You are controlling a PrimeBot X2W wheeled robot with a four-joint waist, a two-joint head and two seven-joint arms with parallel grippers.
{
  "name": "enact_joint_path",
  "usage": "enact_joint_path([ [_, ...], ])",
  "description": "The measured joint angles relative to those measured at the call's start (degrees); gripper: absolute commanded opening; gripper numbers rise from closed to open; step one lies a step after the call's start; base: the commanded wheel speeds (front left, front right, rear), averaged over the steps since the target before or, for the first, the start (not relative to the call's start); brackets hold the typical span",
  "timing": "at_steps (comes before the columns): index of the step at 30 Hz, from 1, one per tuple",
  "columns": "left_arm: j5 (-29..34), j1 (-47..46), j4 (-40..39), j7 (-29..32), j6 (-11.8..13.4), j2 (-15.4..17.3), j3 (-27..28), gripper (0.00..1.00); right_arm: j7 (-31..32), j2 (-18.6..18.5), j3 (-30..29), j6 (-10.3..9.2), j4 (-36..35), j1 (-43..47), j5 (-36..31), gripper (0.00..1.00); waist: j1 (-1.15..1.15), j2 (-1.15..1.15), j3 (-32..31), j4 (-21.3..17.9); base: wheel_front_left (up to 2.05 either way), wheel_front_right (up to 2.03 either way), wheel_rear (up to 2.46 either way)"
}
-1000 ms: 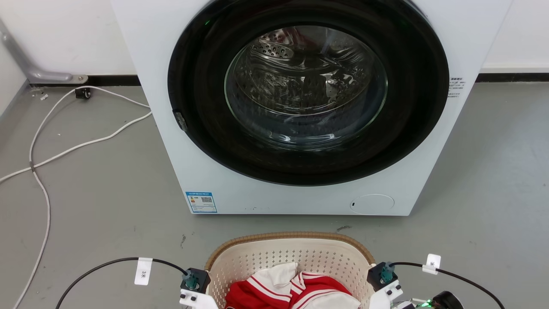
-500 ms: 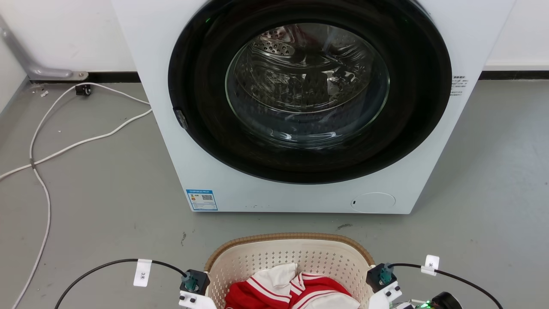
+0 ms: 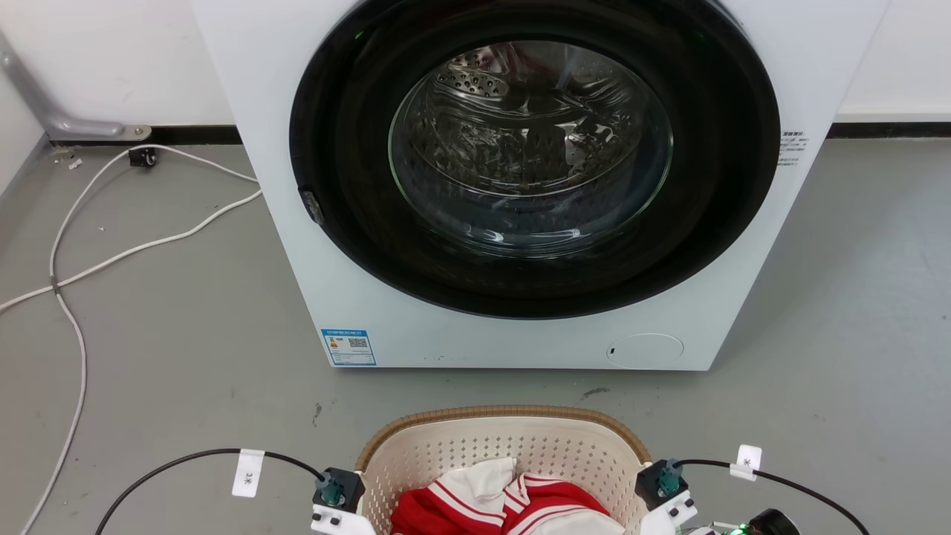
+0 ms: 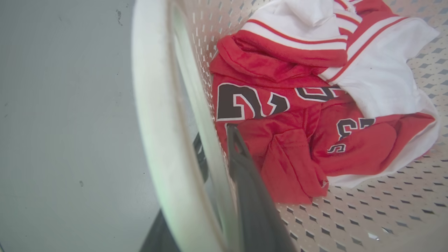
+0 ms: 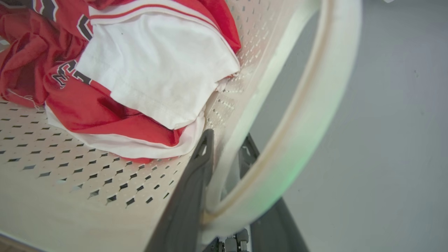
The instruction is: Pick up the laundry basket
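the laundry basket (image 3: pixel 505 449) sits low in the head view, just before the shut washing machine (image 3: pixel 520 186), with a strip of bare grey floor (image 3: pixel 186 357) between its brown far rim and the machine's front. whether it is off the floor i cannot tell. red and white clothes (image 4: pixel 297 115) lie heaped inside.

the left claw (image 4: pixel 214 136) is clenched over the basket's left wall, one finger inside against the holes, the other outside under the white handle (image 4: pixel 154 105). the right claw (image 5: pixel 229 136) grips the right wall the same way, beneath its own handle (image 5: pixel 315 115).

open floor lies on both sides of the basket. a white cord (image 3: pixel 74 260) trails well off to the left.
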Motion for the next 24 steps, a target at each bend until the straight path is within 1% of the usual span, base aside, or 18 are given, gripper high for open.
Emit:
enact_joint_path([
  [24, -3.5, -0.82, 0.7, -1.09, 0.0, 0.03, -3.68, 0.0, -0.59, 0.2, 2.14, 0.0, 0.67, -0.7, 1.99, 0.0, 0.0, 0.0, 0.19, 0.07, 0.0, 0.0, 0.0],
])
